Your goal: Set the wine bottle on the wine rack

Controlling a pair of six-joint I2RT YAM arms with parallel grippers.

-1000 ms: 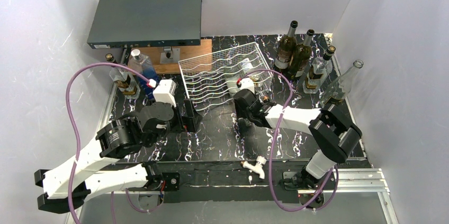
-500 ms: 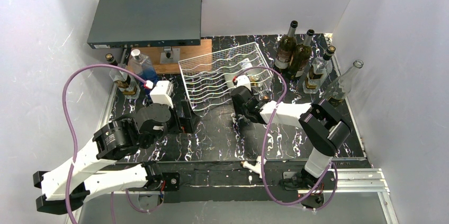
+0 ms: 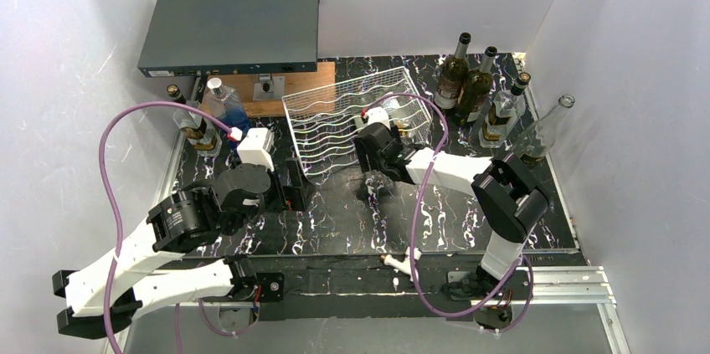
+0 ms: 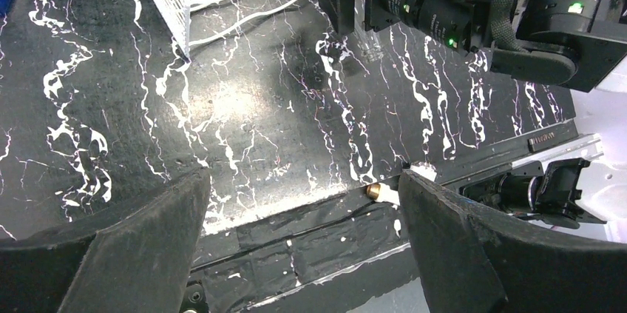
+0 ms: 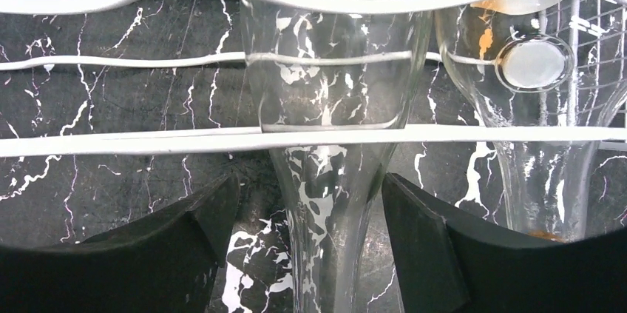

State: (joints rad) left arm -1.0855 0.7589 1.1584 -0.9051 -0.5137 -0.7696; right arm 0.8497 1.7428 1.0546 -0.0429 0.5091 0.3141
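The wine bottle and a second bottle are lying in the wine rack — only our right wrist view is showing the right gripper parted around the neck; the left gripper is gaping, empty.

Open desk in front of the wine rack, between the arms. Behind — rack wires and two racked bottles. Right rear: standing bottles crowd passage.

left gripper: jaws wide apart | right gripper: jaws apparently parted
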